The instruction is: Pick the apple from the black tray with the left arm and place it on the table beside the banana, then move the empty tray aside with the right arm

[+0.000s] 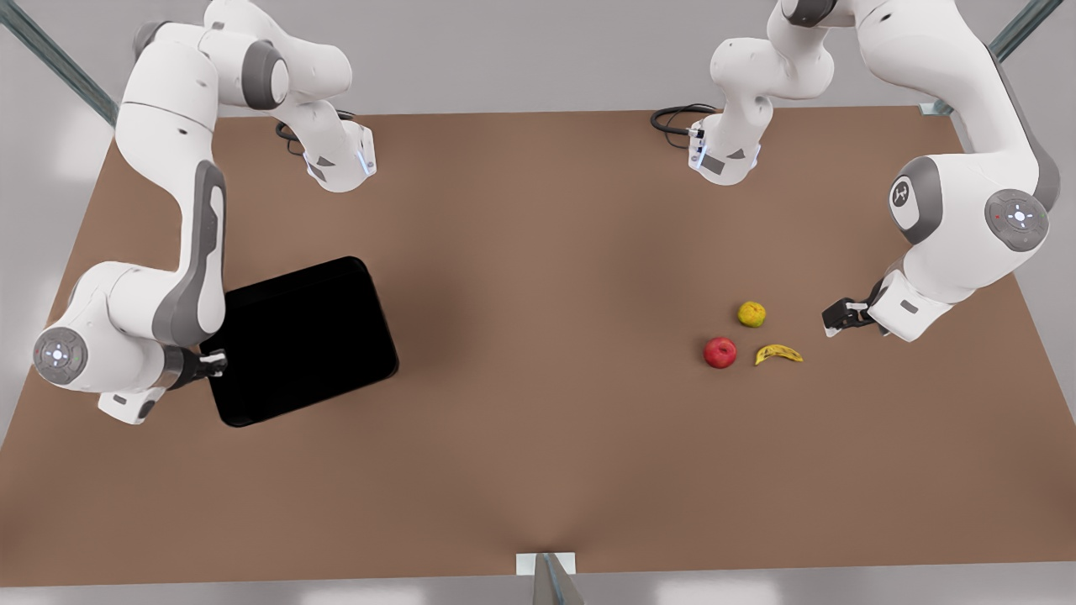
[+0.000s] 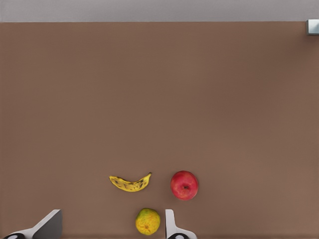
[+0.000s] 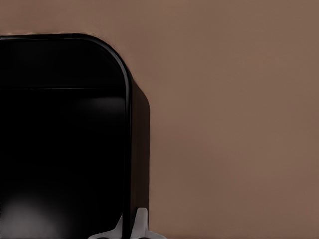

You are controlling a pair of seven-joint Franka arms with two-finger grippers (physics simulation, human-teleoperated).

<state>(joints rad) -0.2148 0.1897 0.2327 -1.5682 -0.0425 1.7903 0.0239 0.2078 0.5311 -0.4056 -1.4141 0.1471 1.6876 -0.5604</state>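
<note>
Glossy round apple (image 1: 719, 353) rests on the plain brown surface (image 1: 538, 336) just beside the curved yellow banana (image 1: 778, 355). Left end effector (image 1: 832, 324) hangs nearby, fingers wide, empty. Right end effector (image 1: 220, 362) pinches the matte black tray (image 1: 303, 340) rim.

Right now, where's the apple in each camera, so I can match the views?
Front view: the apple lies on the table, at the front view's right, beside the banana.
Left wrist view: the apple lies next to the banana.
Right wrist view: not in it.
Shared landmark: the banana.
</note>
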